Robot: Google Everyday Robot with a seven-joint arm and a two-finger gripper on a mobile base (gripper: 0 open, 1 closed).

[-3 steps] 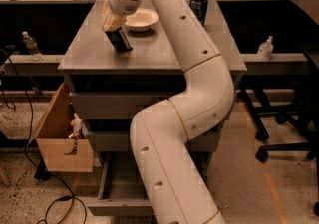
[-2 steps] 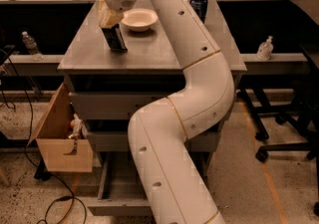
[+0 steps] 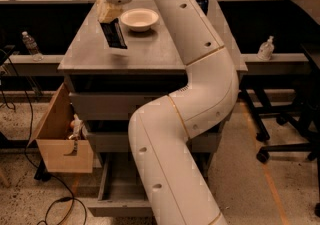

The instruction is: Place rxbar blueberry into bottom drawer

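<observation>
Currently, the scene is read as follows.

Gripper: the gripper (image 3: pixel 109 15) is seen above the grey cabinet top (image 3: pixel 150 49), at the far left part of it, with the white arm (image 3: pixel 190 99) curving down in front of it, to the right.

Grasp: the gripper is clamped on the snack bar (image 3: pixel 114 34), which hangs from it by its upper end, tilted, with its lower end clear of the cabinet top.

Snack bar: a dark flat wrapper with pale lettering is shown directly below the fingers; a faint shadow is cast on the surface beneath it.

Handling: the bar is judged light and fairly stiff, with a slick foil-like wrapper that could slip if pinched loosely; a hold across the flat faces near one end, as is had now, is thought sound, though the free end may swing.

Bowl: a pale bowl (image 3: pixel 139 19) is set just to the right of the gripper, apart from the bar.

Can: a blue can (image 3: pixel 201 2) is placed well to the right of the gripper, partly hidden by the arm.

Bottom drawer: the bottom drawer (image 3: pixel 112 189) is seen far below the gripper, pulled open and partly blocked by the arm.

Cardboard box: a tan box (image 3: pixel 60 134) is set on the floor below and to the left of the gripper.

Step judged: the bar is lifted; the carry down to the drawer is not yet done.
</observation>
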